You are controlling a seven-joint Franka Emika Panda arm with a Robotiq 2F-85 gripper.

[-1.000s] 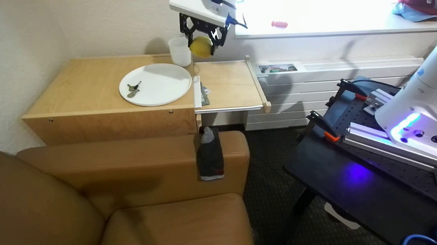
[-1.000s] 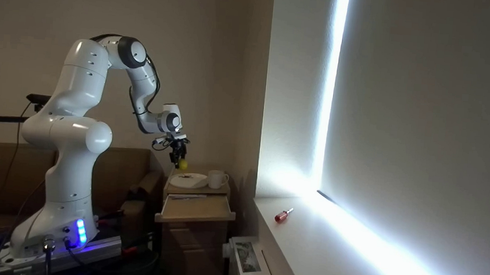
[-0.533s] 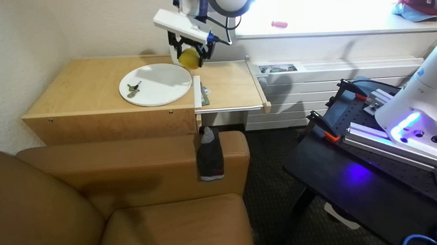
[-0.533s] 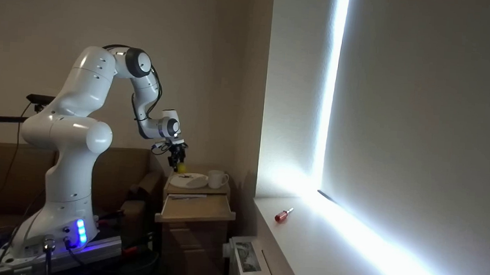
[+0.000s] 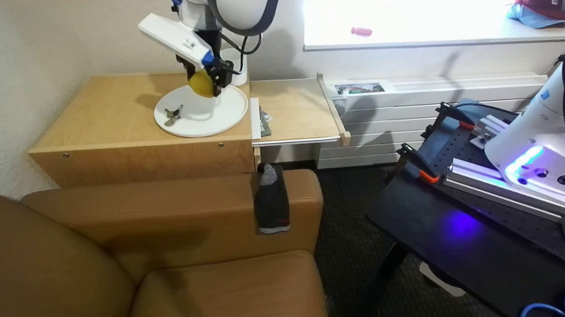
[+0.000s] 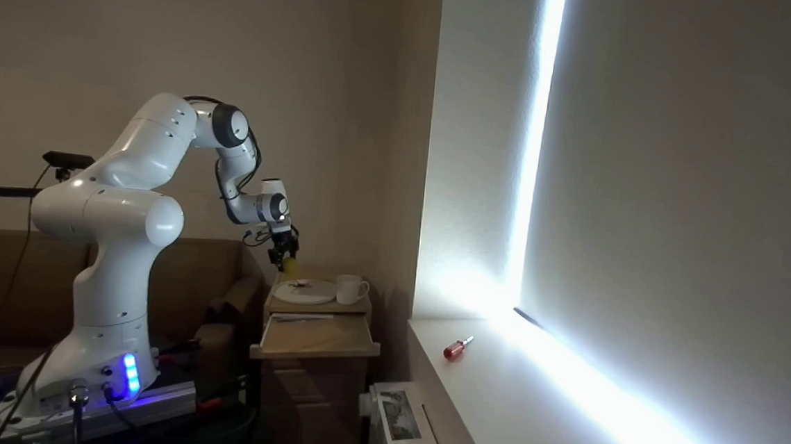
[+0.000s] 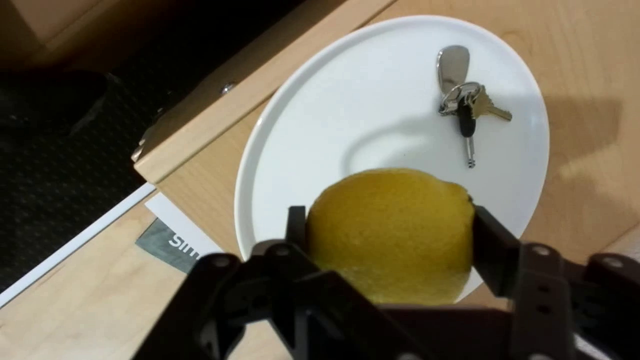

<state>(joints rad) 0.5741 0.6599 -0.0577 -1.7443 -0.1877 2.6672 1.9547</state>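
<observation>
The work is judged to be about midway: pick-up is completed, while set-down and release are not yet performed.

The arm is extended toward the cabinet, and its wrist is held above the cabinet top. The drawer is drawn out. The plate is laid flat on the cabinet top, below the gripper.

The gripper is directed downward. Its jaws are pressed inward on the lemon and are separated only by the lemon's own width. The mug is stood upright just beside the plate; no contact between mug and gripper is seen.

The lemon is pinched at the jaw tips, one side being pressed by each jaw. Its nub is seen next to the jaw at the right of the wrist view, so its long axis is judged to be set across the grip. The lemon is suspended above the plate and is not seated on it. In an exterior view it is seen against the far rim of the plate; the exact spot beneath it cannot be determined.

The keys are laid on the plate near its rim, apart from the lemon, and are touched by neither jaw.
</observation>
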